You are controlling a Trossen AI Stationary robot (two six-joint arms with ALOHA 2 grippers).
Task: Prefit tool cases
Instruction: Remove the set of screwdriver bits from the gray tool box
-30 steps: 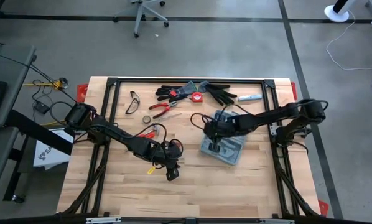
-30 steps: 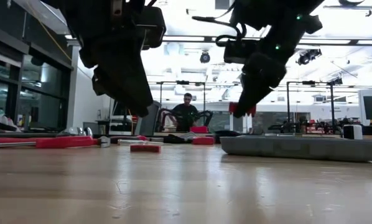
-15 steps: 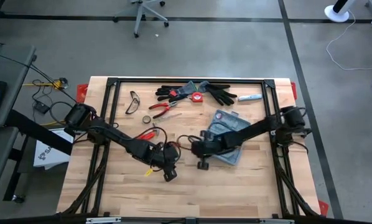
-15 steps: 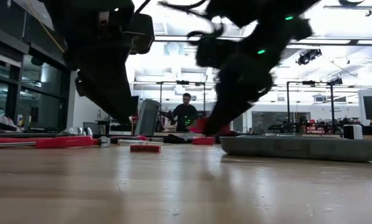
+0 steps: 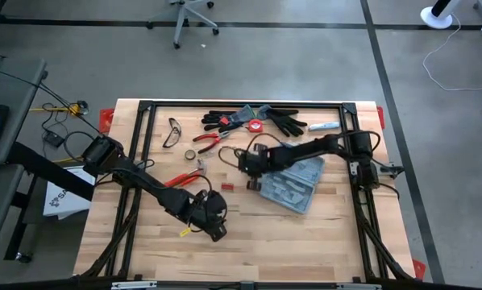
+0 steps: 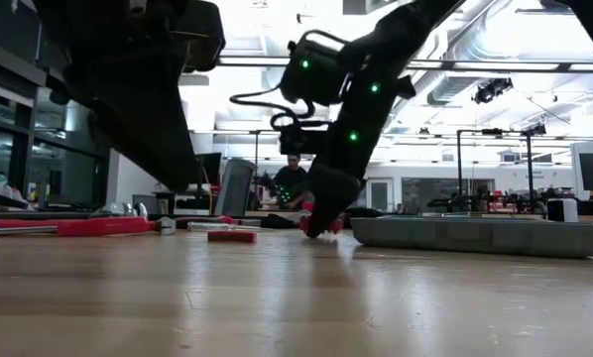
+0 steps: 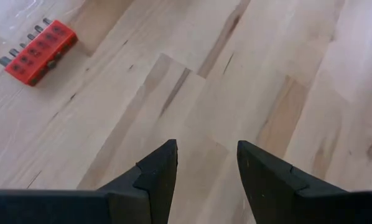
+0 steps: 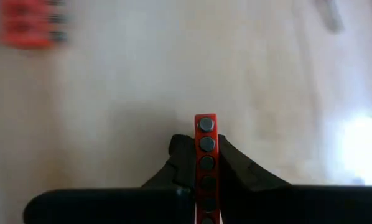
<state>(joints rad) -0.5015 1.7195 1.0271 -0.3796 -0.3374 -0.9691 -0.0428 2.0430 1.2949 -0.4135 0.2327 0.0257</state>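
Right gripper [image 8: 206, 163] pinched a thin red bit strip [image 8: 206, 140] edge-on, just beside the open tool case [image 5: 293, 184] mid-bench. Left gripper [image 7: 206, 171] hovered open, empty. Strip probably could twist or slip, missing its slot.

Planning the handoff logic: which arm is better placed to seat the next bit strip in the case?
Right. Its end effector already grips a red bit strip beside the open case. The left end effector is open, empty, over bare wood.
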